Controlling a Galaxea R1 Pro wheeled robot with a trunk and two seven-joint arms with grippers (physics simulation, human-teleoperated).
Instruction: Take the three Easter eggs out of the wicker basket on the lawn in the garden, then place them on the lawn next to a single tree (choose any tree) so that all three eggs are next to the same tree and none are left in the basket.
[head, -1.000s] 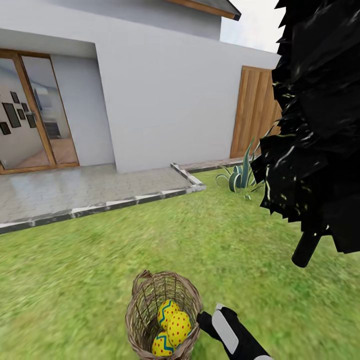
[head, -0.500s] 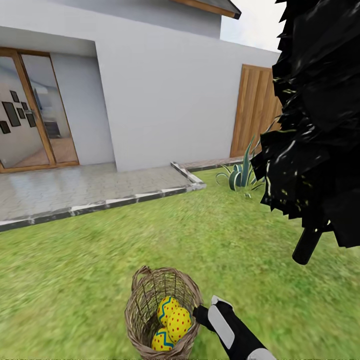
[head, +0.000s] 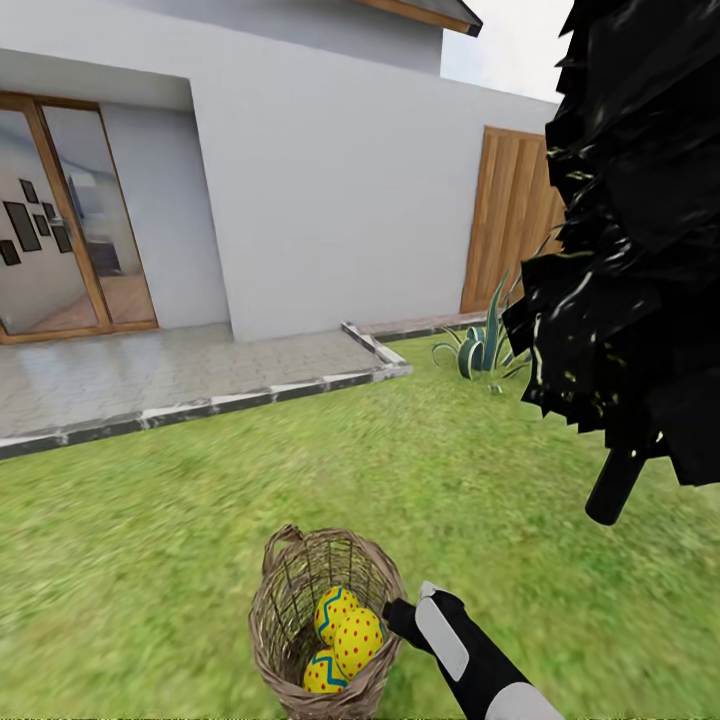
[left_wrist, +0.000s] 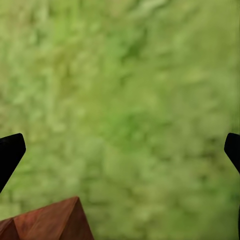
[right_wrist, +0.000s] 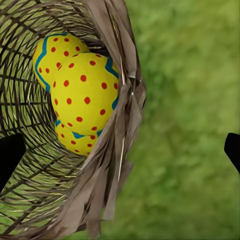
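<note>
The wicker basket (head: 290, 610) stands on the lawn (head: 200, 520) at the lower middle of the head view. Three yellow Easter eggs with blue zigzags and red dots lie inside it: one (head: 333, 606) farthest, one (head: 358, 638) in the middle, one (head: 322, 674) nearest. My right gripper (head: 394, 611) is open right at the basket's right rim, outside it. In the right wrist view the right gripper (right_wrist: 120, 150) straddles the braided rim (right_wrist: 117, 130), with the eggs (right_wrist: 82, 95) close ahead. My left gripper (left_wrist: 120, 150) hangs open over bare grass. A tree for the task is in view.
A narrow black cypress-like tree (head: 640, 260) stands close on the right, its trunk (head: 612, 490) meeting the grass. Behind are a paved patio (head: 150, 380), a white house wall (head: 330, 200), a wooden gate (head: 510, 220) and a spiky plant (head: 480, 350). A reddish-brown corner (left_wrist: 50, 222) shows in the left wrist view.
The head view has drifted slightly, so the basket sits a little higher in the picture. My right gripper is still at the basket's rim. The eggs lie as before.
</note>
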